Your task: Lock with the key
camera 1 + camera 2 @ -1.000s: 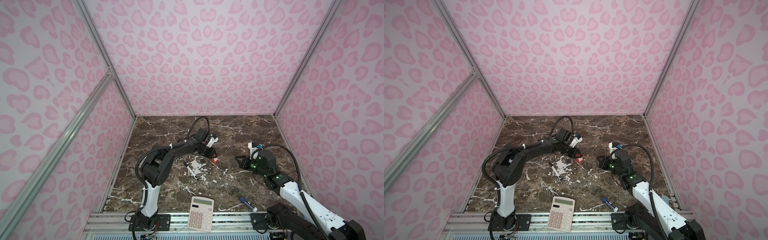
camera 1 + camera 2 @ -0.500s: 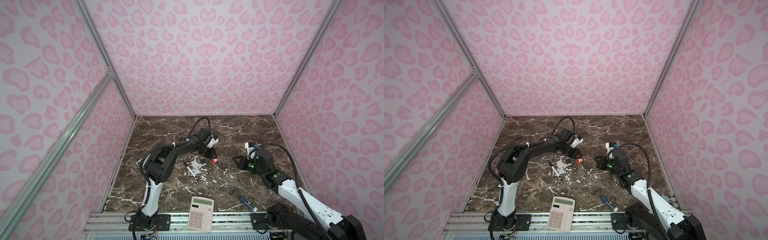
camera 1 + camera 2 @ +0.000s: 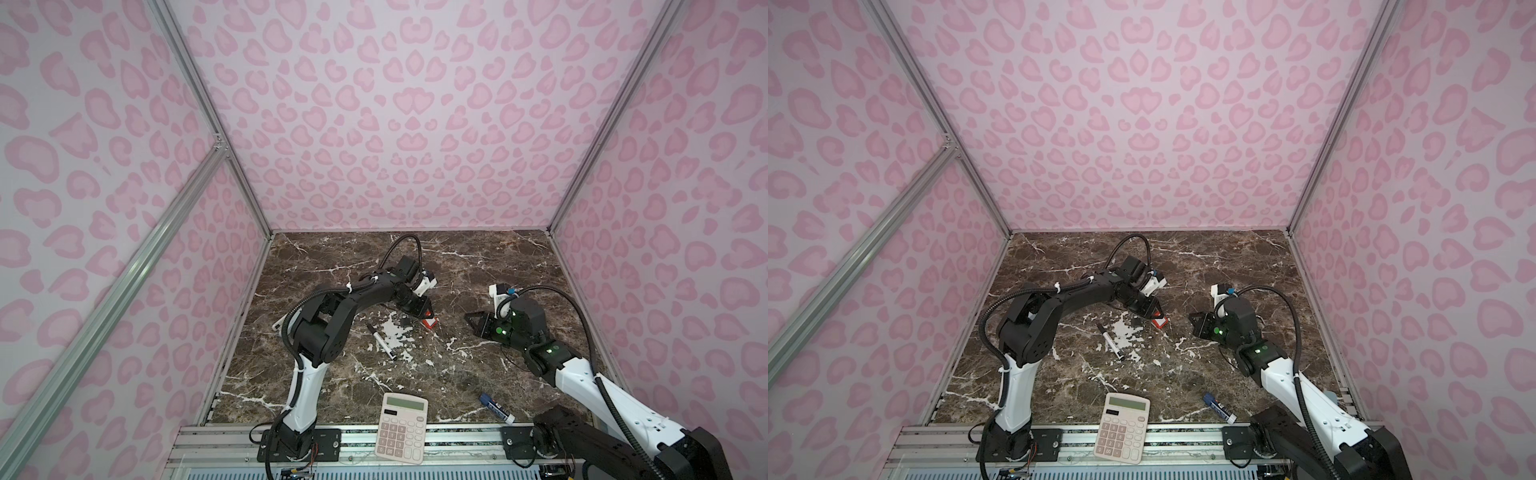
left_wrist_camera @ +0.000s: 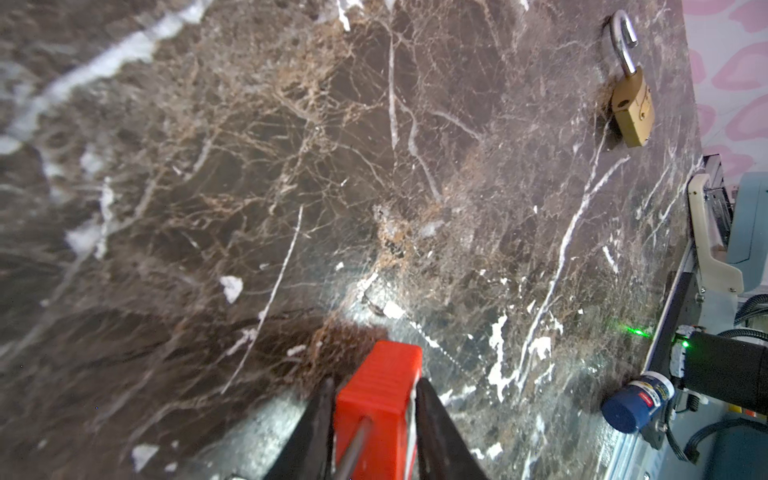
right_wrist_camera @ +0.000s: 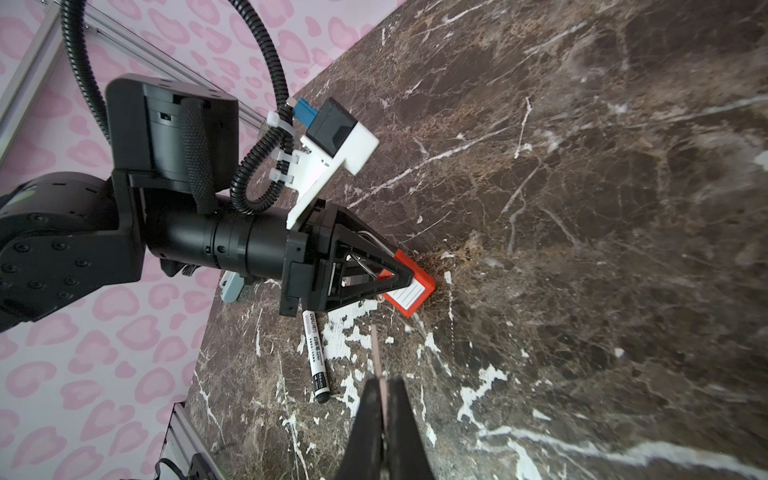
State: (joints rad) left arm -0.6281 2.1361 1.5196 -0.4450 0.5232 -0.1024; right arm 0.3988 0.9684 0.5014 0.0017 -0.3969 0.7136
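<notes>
**Key Held Ready, Red Lock at Mid-Table**

The red padlock point(image 5: 409, 291) sat near the middle of the marble table point(image 3: 478, 257), resting on the stone with its shackle end tucked back into the left gripper point(image 5: 399, 270). That gripper's fingers stood close on either flank of the red body, but whether they were pinching it or only bracketing it I could not tell. It looked like a hard, stiff casing with ribbed flanks and not much weight. Those flanks were the place to hold it, since that left the outward end free for the key.

And there was the key point(image 5: 375, 353), poking out thin and bare from the right gripper point(image 5: 381, 384), whose jaws were pressed together on it. It sat well apart from the lock and pointed its way. Being small, rigid, slick metal, it would likely twist in the grip if it met the keyway off-line.

The count:
- Two padlocks: the red one, and a brass padlock point(image 4: 631, 106) lying off by itself with its shackle swung open.
- One key.
- One marker point(image 3: 383, 341).
- One calculator point(image 3: 401, 428) at the front edge.
- One blue-capped stick point(image 3: 496, 409).
</notes>
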